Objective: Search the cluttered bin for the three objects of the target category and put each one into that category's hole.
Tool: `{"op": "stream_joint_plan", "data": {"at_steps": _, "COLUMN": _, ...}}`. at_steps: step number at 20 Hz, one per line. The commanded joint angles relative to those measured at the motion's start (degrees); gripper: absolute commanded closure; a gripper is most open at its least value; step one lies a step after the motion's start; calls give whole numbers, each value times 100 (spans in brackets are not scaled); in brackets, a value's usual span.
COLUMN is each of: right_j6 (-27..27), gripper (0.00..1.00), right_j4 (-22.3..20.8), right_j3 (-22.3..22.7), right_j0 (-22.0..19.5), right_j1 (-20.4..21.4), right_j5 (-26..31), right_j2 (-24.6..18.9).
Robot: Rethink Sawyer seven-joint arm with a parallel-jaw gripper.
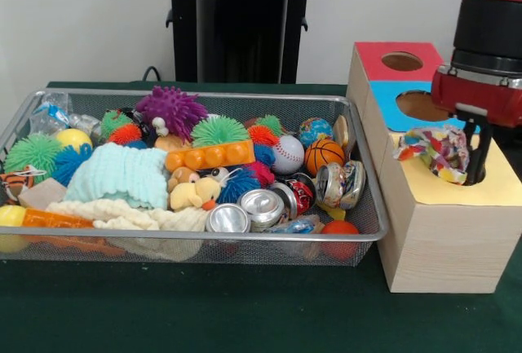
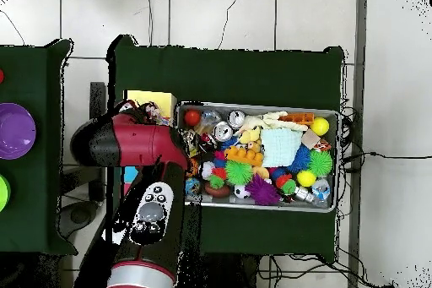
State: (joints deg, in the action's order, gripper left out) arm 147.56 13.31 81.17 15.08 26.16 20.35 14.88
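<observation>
No text, label or number is legible anywhere.

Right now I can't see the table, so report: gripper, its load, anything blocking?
Gripper shut on crumpled multicoloured wrapper, over yellow section of wooden box. Its hole hidden behind wrapper. Wire mesh bin beside box, full of toys and cans.

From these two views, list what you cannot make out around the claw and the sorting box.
- Yellow hole: front view, the claw and the multicoloured crinkled wrapper cover it; overhead, the arm covers it.
- Grip on the wrapper: it sits against the claw, but contact is hidden.
- Sorting box: overhead, the red arm hides most of it.
- Bin bottom layer: buried under toys and cans in both views.
</observation>
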Motion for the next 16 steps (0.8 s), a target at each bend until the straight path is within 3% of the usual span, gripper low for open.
{"op": "stream_joint_plan", "data": {"at_steps": 1, "right_j6": 140, "gripper": 100, "right_j4": -318, "right_j3": 98, "right_j0": -379, "right_j1": -316, "right_j5": 835, "right_j2": 105}}
{"op": "stream_joint_plan", "data": {"at_steps": 7, "right_j6": 111, "gripper": 100, "right_j4": -357, "right_j3": 292, "right_j0": -424, "right_j1": -186, "right_j5": 836, "right_j2": 29}}
{"op": "stream_joint_plan", "data": {"at_steps": 16, "right_j6": 3, "gripper": 100, "right_j4": -242, "right_j3": 198, "right_j0": -629, "right_j1": -291, "right_j5": 824, "right_j2": -319}}
